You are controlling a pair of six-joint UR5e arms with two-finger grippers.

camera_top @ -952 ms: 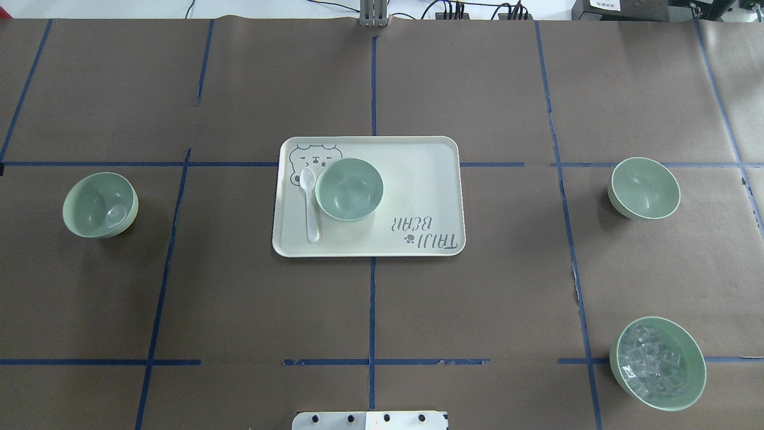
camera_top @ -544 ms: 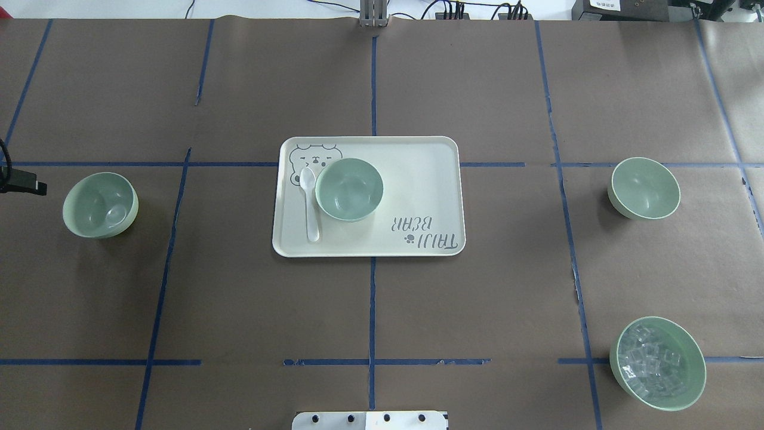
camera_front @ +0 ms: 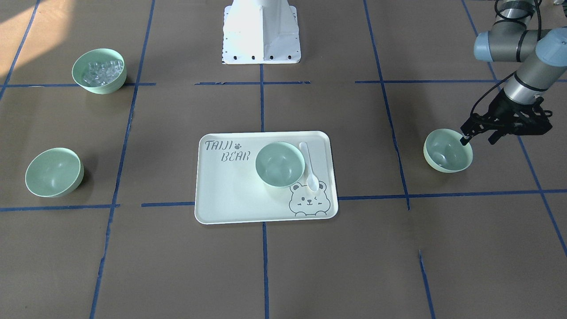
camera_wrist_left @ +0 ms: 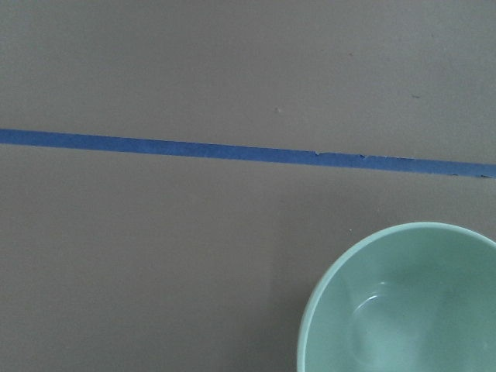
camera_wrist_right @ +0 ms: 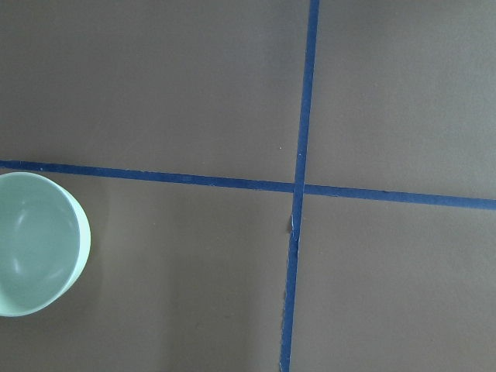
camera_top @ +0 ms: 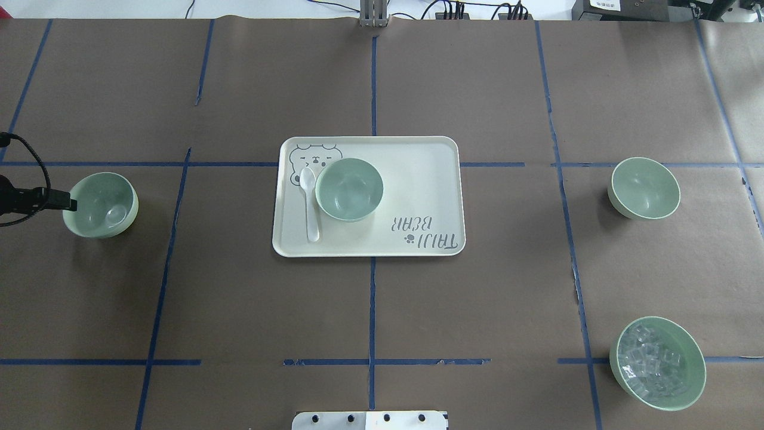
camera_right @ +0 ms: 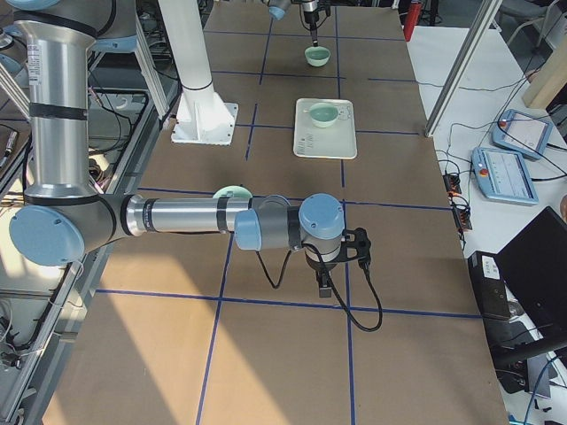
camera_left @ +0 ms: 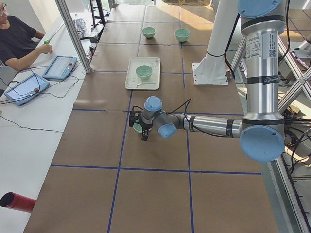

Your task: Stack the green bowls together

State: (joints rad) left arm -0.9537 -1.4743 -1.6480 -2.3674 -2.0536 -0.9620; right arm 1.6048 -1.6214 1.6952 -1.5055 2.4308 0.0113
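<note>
Blue tape gridded the brown desk. A tray held the mid bowl; a corner bowl held cubes. Left pincer hung spread at the left bowl; right pincer was open.

The left arm reaches out low on the left side of the scene, forearm close to level and wrist bent so that the left gripper points down, its two black fingers standing apart. The right arm stretches out low on the right side, forearm level, with the right gripper hanging downward; its jaws are apart.
</note>
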